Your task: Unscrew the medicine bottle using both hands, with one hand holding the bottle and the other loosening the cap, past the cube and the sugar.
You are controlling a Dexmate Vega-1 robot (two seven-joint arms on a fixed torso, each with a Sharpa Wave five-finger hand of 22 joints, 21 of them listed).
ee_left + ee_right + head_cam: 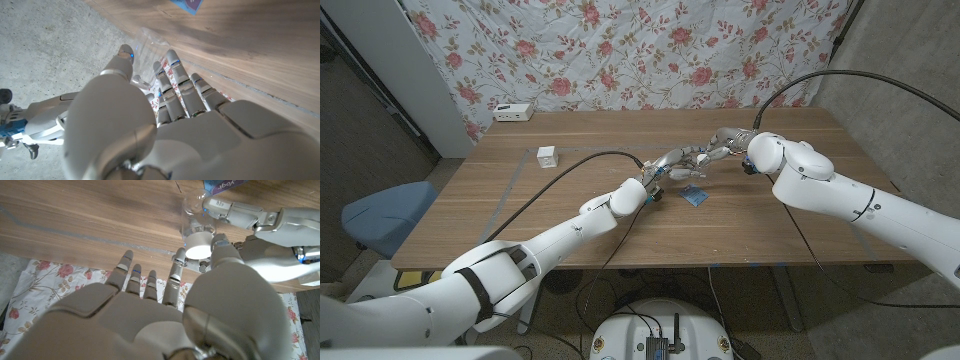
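Over the middle of the wooden table (570, 215) the two hands meet, and the medicine bottle (196, 217) sits between them, so small in the head view that it is hard to pick out there. The right wrist view shows it best: a clear bottle with a white cap (198, 246), lying across the picture with the left hand (260, 222) wrapped round its body, one finger pressed along the clear wall. The right hand (165, 310) reaches to the cap end, thumb and one finger touching either side of the cap while the other fingers stand spread and straight; whether they pinch it firmly cannot be told. In the left wrist view most of the clear bottle shows between the left thumb and fingers. A small white cube (547, 156) stands well apart toward the robot's left, and a blue sugar packet (696, 196) lies just beside the hands, its print cut off at the picture edge in both wrist views. A white box (512, 112) sits at the far edge by the flowered cloth (620, 50).
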